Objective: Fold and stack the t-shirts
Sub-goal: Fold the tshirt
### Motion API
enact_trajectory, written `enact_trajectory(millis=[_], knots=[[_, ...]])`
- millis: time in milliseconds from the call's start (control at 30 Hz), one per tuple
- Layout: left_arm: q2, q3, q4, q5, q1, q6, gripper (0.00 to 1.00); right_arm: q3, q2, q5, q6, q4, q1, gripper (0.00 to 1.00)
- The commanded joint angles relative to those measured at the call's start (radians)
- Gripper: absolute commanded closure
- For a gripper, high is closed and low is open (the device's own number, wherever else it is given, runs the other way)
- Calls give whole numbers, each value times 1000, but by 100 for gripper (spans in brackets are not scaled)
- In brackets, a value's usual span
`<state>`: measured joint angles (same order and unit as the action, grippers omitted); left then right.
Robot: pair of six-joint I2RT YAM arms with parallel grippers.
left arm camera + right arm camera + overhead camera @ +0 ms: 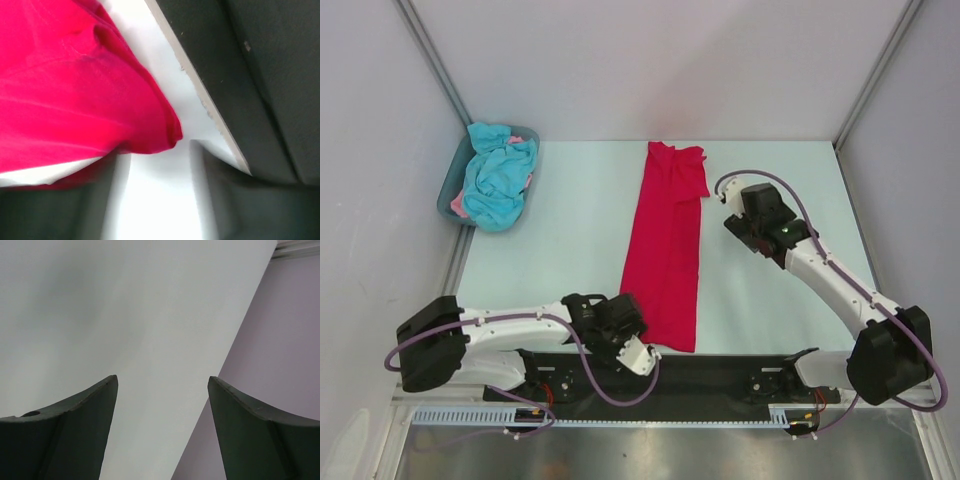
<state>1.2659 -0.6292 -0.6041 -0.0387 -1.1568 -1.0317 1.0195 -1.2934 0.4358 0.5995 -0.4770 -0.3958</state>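
"Shirt position?"
"The red t-shirt (665,250) lies as 1 long strip on the table (570,230). Its long axis runs from the near edge to the far side, with the collar and sleeve at the far end."
"Nearer arm?"
"The left gripper (156,152), at the near hem. Its fingers are apart with nothing clamped, and the hem corner sits just ahead of the gap. The right gripper (162,380), fingers apart and empty, hovers beside the sleeve."
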Motion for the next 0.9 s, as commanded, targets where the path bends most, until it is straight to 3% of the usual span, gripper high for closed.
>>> enact_trajectory(millis=[0, 33, 133, 200, 233, 267, 333, 500, 867], knots=[[-31, -30, -3, 16, 22, 15, 14, -38, 2, -34, -30, 0, -52, 21], [-51, -29, 3, 22, 32, 13, 0, -59, -3, -55, -36, -15, -66, 21], [-80, -36, 15, 36, 77, 13, 0, -99, -12, -94, -72, -28, -142, 23], [-108, -52, 29, 36, 107, 13, 0, -125, -29, -124, -101, -52, -190, 33], [-114, -56, 36, 36, 141, 13, 0, -133, -35, -140, -113, -61, -234, 45], [-125, -63, 55, 33, 158, 18, 0, -137, -50, -156, -119, -69, -253, 77], [-128, -75, 75, 22, 196, 21, 0, -145, -66, -216, -127, -81, -294, 100], [-91, -75, 135, 13, 218, 36, 0, -154, -102, -380, -110, -138, -345, 100], [53, -104, 227, -26, 221, 61, 0, -142, -156, -417, -95, -184, -540, 100]])
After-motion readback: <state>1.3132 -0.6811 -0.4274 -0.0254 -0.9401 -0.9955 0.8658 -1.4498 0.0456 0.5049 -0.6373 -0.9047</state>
